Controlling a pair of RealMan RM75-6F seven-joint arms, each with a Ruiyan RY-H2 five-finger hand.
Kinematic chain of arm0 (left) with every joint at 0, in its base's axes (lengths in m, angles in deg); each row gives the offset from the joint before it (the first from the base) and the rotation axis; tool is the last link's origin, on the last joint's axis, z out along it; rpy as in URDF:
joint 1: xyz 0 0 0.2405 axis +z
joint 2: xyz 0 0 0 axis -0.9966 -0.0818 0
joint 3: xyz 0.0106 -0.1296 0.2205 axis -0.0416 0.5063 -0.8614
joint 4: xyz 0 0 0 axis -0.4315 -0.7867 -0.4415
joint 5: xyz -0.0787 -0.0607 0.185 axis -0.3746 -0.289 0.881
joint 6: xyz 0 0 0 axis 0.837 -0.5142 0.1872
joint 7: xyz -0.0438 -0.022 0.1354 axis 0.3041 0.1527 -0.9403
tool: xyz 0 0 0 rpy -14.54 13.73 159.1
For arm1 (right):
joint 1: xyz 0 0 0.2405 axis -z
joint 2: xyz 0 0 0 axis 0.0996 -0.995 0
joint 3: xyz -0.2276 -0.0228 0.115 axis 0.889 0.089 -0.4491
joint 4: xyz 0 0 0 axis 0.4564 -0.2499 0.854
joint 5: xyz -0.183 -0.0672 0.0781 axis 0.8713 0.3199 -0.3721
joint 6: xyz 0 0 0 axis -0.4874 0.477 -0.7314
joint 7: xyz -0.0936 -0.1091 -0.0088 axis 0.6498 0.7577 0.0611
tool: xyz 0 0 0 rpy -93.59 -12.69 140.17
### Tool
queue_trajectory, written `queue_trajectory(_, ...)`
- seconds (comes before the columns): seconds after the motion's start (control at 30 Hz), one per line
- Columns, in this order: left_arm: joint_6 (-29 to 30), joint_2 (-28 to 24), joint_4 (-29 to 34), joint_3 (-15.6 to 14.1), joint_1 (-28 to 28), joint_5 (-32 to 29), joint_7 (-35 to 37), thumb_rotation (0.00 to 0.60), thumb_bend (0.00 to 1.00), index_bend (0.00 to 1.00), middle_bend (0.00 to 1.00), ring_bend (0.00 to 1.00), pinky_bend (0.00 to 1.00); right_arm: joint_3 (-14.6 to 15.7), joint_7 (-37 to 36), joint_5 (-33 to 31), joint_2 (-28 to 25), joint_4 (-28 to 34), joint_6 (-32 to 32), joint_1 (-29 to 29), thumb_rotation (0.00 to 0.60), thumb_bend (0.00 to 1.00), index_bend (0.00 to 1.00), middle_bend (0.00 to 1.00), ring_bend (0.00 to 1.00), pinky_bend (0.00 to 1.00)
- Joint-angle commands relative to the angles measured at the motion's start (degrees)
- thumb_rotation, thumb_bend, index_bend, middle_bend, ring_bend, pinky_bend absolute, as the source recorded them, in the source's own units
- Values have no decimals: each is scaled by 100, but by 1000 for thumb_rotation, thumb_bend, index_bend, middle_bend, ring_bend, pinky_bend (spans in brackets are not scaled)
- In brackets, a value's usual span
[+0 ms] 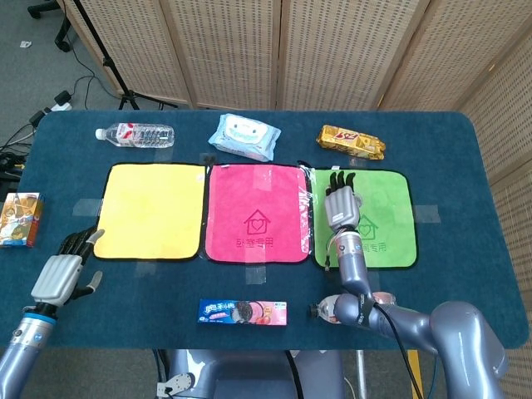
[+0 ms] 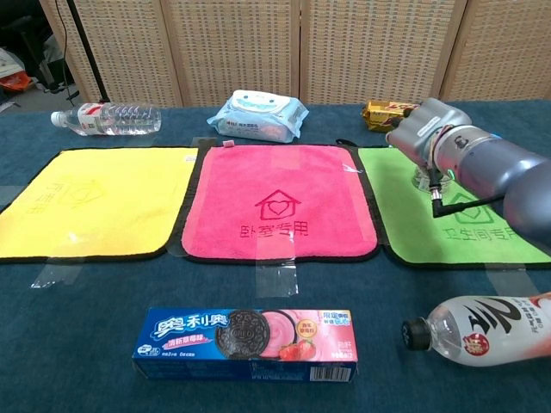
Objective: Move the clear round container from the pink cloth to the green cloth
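One worktop (image 1: 449, 150): dark blue and the biggest thing in the head view; it carries everything below.
Three cloths: they lie in a row across the middle, yellow cloth (image 1: 151, 209) toward 9 o'clock, pink cloth (image 1: 258, 212) at centre, green cloth (image 1: 386, 208) toward 3 o'clock. Their edges nearly touch. Nothing rests on the pink cloth.
Right robot hand (image 1: 342, 208): over the 9 o'clock part of the green cloth, back of the hand up, fingers pointing to 12 o'clock and a little apart. I cannot tell whether it grips anything.
Left robot hand (image 1: 60, 278): at about 8 o'clock on the worktop, beside the yellow cloth's near corner. Its fingers are loosely extended and it holds nothing.
Clear round container (image 2: 424, 179): on the green cloth, directly under the right robot hand. Only its lower part shows in the chest view; the head view hides all but its edge.
Far edge, 12 o'clock side: water bottle (image 1: 135, 134) lying down, wipes pack (image 1: 243, 137), yellow snack packet (image 1: 352, 142).
Near edge, 6 o'clock side: cookie box (image 1: 242, 312), and a drink bottle (image 2: 482, 329) on its side.
9 o'clock edge: small carton (image 1: 20, 219).
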Motion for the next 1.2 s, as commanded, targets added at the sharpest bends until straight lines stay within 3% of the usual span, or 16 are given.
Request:
queue_trajectory(0.03, 36, -13, 11, 9, 10, 11, -3, 600, 447, 0, 0, 0, 46, 2, -731, 887, -280, 562, 372, 73, 600, 559, 163, 19, 0, 110)
queue_trajectory(0.3, 198, -50, 41, 42, 67, 32, -35, 600, 447, 0, 0, 0, 46, 132, -1790, 2108, -881, 1778, 1045, 502, 600, 466, 163, 19, 0, 110)
queue_trajectory(0.53, 376, -99, 105, 79, 122, 67, -116, 600, 447, 0, 0, 0, 46, 656, -3260, 3281, -1550, 2680, 2003, 1497, 600, 458, 163, 21, 0, 110)
queue_trajectory(0.87, 635, -43, 234, 10, 217, 241, -638, 600, 447, 0, 0, 0, 46, 1610, -5163, 4423, -2480, 3027, 3249, 3170, 600, 453, 163, 22, 0, 110)
queue_trajectory(1.1, 833, -51, 286, -8, 296, 331, -846, 600, 447, 0, 0, 0, 46, 1847, -5826, 4842, -2662, 2959, 3605, 3723, 600, 448, 163, 22, 0, 110)
queue_trajectory(1.2, 993, -88, 333, -30, 357, 427, -944, 600, 447, 0, 0, 0, 46, 1990, -6190, 5121, -2773, 2889, 3826, 4005, 600, 362, 163, 22, 0, 101)
